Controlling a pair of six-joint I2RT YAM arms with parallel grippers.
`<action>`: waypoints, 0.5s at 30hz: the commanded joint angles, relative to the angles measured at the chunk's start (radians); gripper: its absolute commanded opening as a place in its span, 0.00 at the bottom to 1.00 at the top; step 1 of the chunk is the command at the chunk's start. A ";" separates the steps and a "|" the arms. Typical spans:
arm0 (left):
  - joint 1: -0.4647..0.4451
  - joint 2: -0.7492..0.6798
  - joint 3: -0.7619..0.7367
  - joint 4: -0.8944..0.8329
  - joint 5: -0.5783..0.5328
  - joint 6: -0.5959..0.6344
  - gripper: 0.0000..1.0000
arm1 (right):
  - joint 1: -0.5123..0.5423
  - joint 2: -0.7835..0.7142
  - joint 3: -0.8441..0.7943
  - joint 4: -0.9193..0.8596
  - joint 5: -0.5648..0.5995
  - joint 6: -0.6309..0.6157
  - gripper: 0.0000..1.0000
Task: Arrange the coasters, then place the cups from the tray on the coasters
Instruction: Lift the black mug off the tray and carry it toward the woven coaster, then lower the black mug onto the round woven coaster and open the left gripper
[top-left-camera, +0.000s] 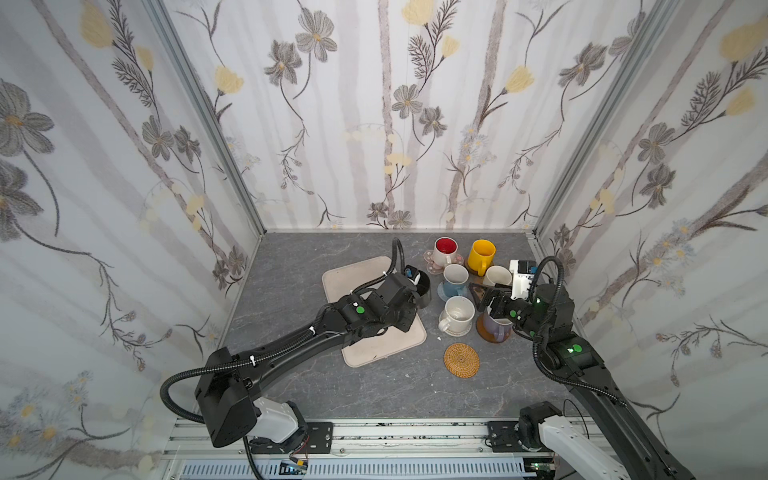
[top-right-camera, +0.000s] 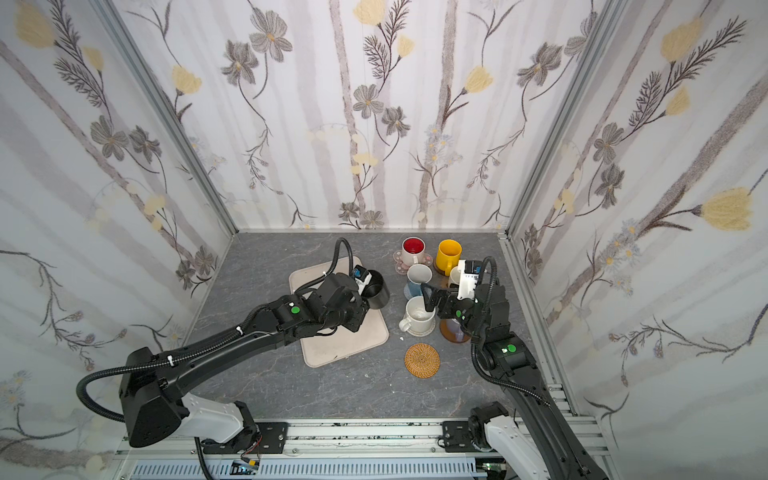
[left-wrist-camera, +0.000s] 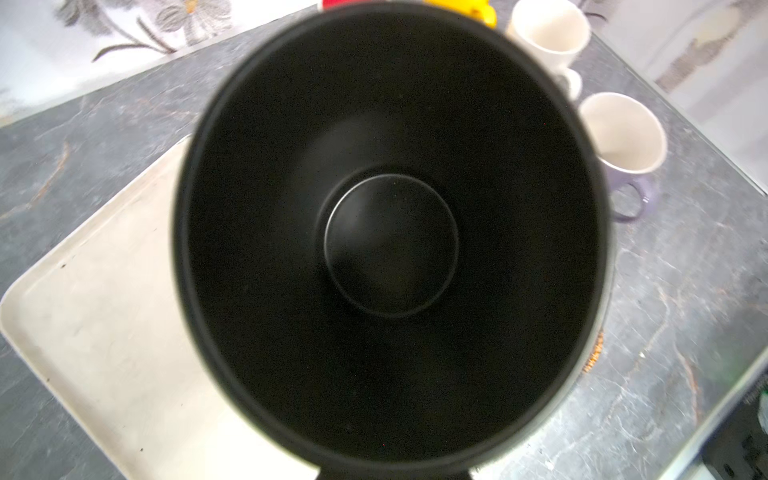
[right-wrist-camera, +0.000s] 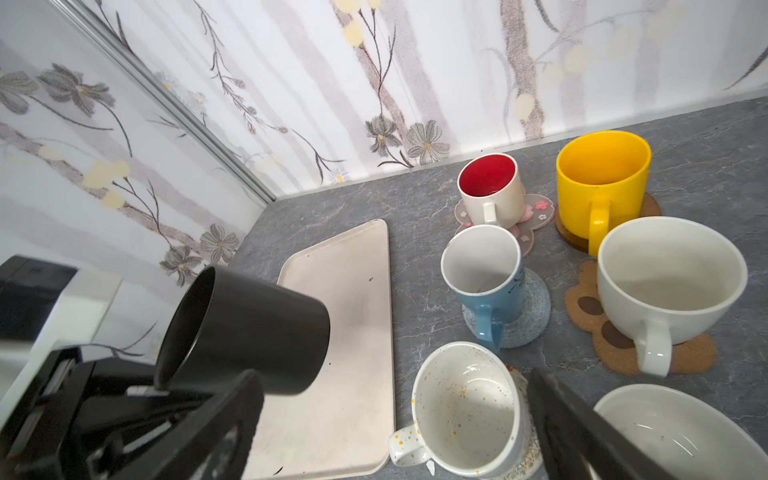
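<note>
left jaws clench the tilted black cup (top-left-camera: 423, 291), seemingly clear of the tray (top-left-camera: 380, 350); right jaws released

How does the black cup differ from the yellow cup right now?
The black cup is gripped by the left hand and held off the table; the yellow cup stands free. The black cup is tipped on its side; the yellow cup is upright. The yellow cup sits on a brown coaster; the black cup is on none. Both are empty and plain-coloured.
</note>
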 joint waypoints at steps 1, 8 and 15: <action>-0.067 0.022 0.034 0.049 -0.010 0.063 0.00 | -0.050 -0.011 -0.009 0.001 -0.084 0.014 1.00; -0.203 0.133 0.094 0.070 -0.038 0.108 0.00 | -0.116 -0.025 -0.033 0.022 -0.107 0.034 1.00; -0.266 0.210 0.129 0.113 -0.014 0.126 0.00 | -0.144 -0.032 -0.053 0.039 -0.105 0.040 1.00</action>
